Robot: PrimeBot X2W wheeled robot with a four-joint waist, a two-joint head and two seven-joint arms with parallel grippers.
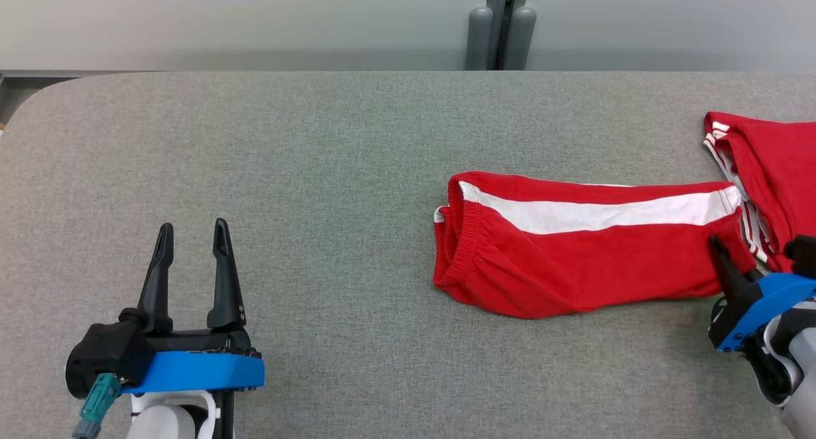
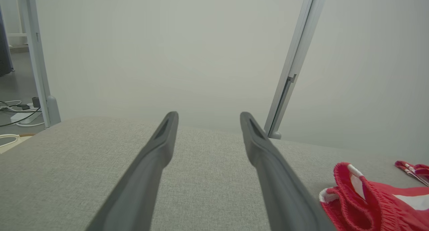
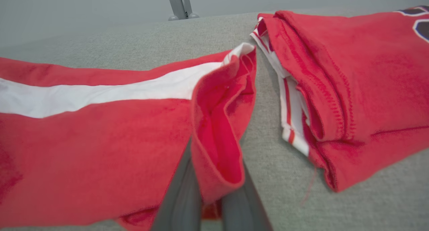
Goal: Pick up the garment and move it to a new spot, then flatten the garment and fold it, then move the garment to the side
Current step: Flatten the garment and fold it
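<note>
The garment (image 1: 574,260) is a pair of red shorts with a white side stripe, lying folded lengthwise on the grey table (image 1: 255,139), right of centre, waistband to the left. My right gripper (image 1: 720,251) is shut on its right-hand leg hem. In the right wrist view the red hem (image 3: 218,130) is pinched between the two fingers (image 3: 181,200) and stands up in a fold. My left gripper (image 1: 193,230) rests open at the lower left, far from the cloth, with nothing between its fingers (image 2: 157,150). The waistband (image 2: 362,204) shows at the left wrist view's lower right.
A second red garment (image 1: 778,171) with striped white trim lies folded at the table's right edge, just beyond the held hem (image 3: 352,73). A pale wall with a grey post (image 1: 500,25) stands behind the table.
</note>
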